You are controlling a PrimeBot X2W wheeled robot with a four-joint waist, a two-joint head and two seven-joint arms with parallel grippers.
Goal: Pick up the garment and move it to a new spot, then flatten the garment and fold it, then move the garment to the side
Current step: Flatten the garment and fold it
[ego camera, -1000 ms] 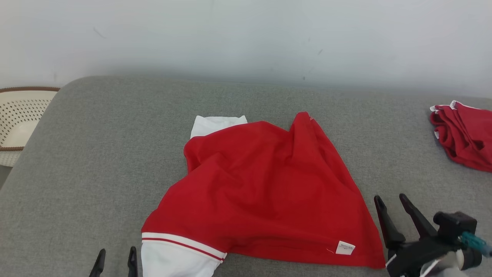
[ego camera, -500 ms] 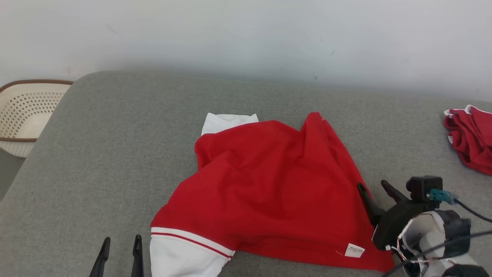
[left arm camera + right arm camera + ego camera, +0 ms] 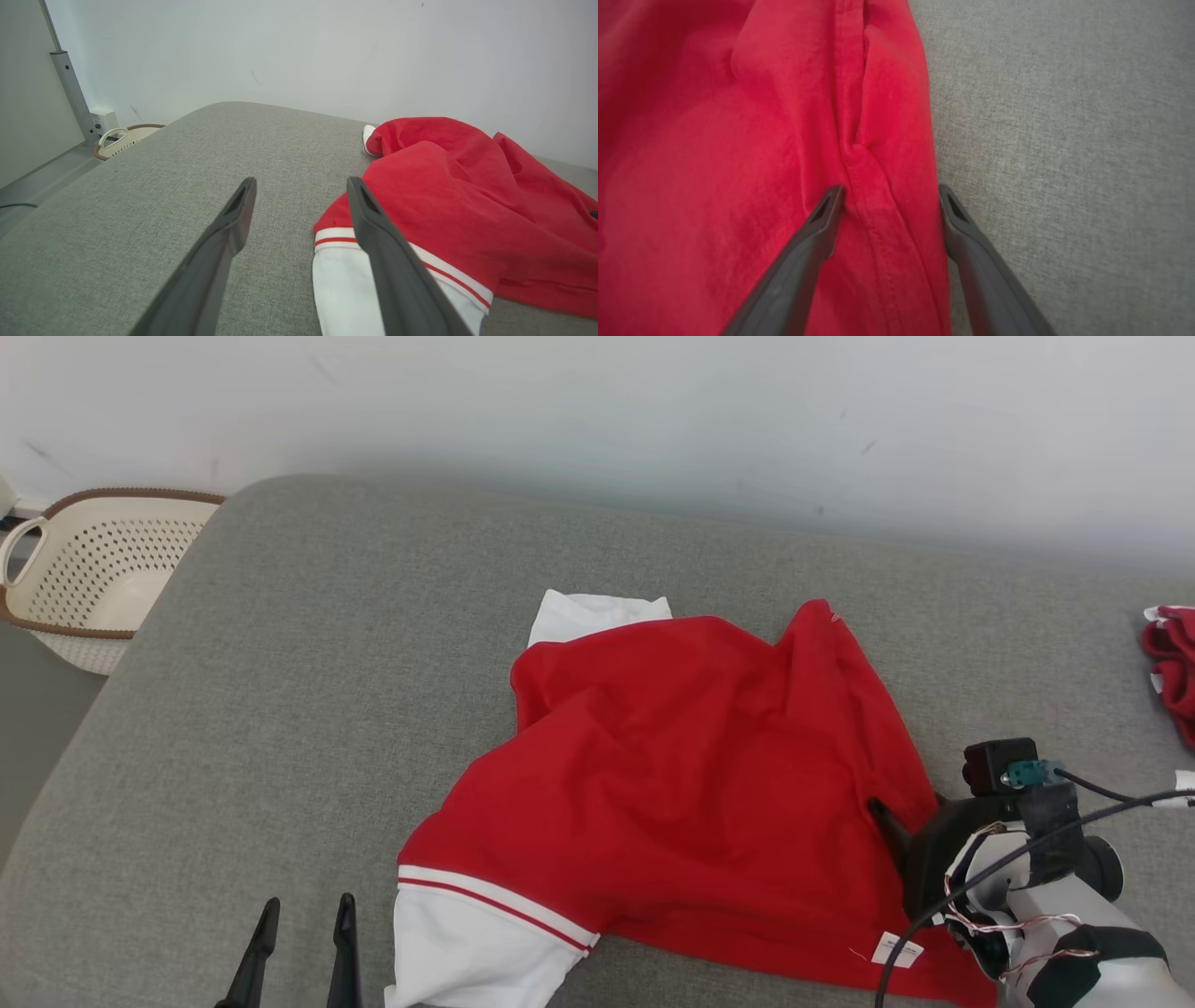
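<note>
Red shirt point(image 3: 691, 784): laid crumpled on grey cushion point(image 3: 280, 663). Right gripper point(image 3: 889, 191): released, jaws set astride the hemmed edge. Left gripper point(image 3: 302, 182): released, held beside white sleeve point(image 3: 467, 952).

You face a broad grey upholstered surface point(image 3: 280, 663) with a rounded far corner, its woven cloth evenly lit. Behind it runs a plain white wall point(image 3: 597, 411) marked with a few faint scuffs. To your left, 1 cream perforated basket point(image 3: 103, 569) with a brown rim sits on the grey floor point(image 3: 28, 737). The left wrist view adds a metal post point(image 3: 70, 93) and a small white wall box point(image 3: 103, 120).
</note>
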